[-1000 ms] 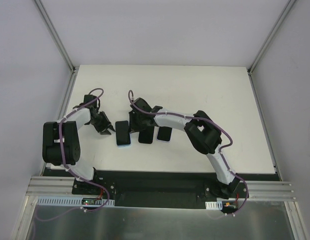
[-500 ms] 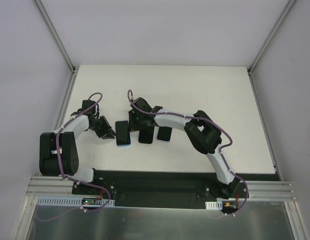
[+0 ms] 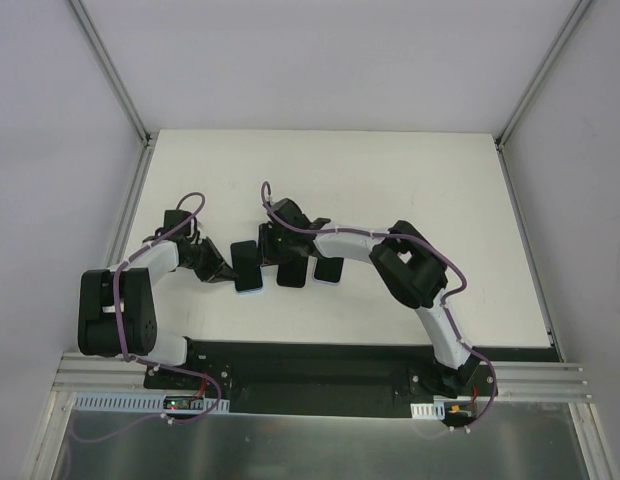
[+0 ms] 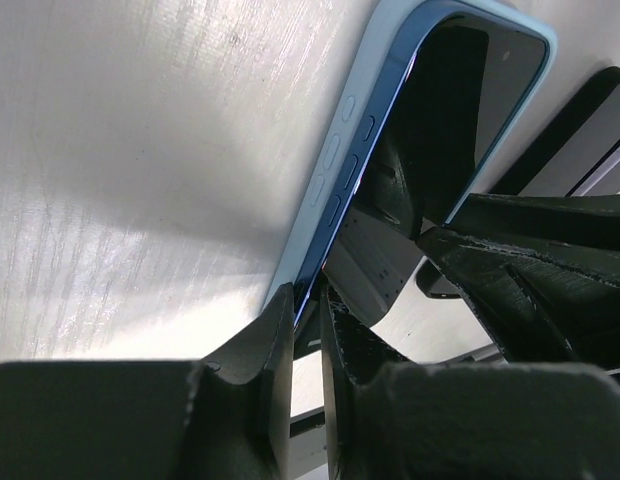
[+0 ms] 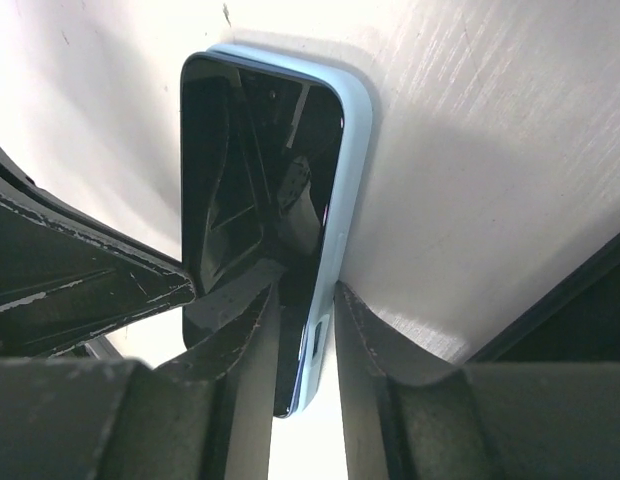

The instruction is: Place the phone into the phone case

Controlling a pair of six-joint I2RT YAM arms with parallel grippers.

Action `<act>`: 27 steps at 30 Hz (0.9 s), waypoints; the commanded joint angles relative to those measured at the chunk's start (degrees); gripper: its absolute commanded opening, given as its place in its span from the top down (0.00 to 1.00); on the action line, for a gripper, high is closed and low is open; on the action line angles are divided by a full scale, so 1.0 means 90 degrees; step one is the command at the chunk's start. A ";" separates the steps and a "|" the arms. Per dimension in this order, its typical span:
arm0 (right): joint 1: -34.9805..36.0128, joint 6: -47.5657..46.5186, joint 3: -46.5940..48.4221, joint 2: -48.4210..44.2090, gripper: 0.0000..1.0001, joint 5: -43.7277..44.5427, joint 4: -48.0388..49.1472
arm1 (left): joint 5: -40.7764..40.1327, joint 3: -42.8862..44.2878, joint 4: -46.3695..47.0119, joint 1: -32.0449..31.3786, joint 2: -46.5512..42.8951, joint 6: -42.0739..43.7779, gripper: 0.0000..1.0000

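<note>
The phone (image 3: 248,268), dark screen up, lies left of centre on the white table in a light blue phone case (image 4: 328,165). In the left wrist view the phone's blue side (image 4: 362,150) stands a little above the case wall. My left gripper (image 4: 308,300) is pinched on that blue edge partway along, coming from the left (image 3: 228,272). My right gripper (image 5: 305,300) comes from the right. One finger rests on the screen (image 5: 260,180), the other against the case wall (image 5: 352,180), so it straddles the edge of phone and case.
Two more phones lie just right of the cased one: a black one (image 3: 292,273) and one with a blue rim (image 3: 328,268). The right arm reaches across above them. The table's near edge runs just behind the arm bases.
My left gripper slid right to the phone's left edge and narrowed onto it. The right gripper shifted slightly and its jaws widened a little around phone and case.
</note>
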 commanded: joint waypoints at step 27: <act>-0.0124 0.0070 -0.0745 -0.0024 0.56 -0.0459 -0.0034 | -0.0637 0.0780 -0.0278 -0.0222 0.0501 -0.0012 0.72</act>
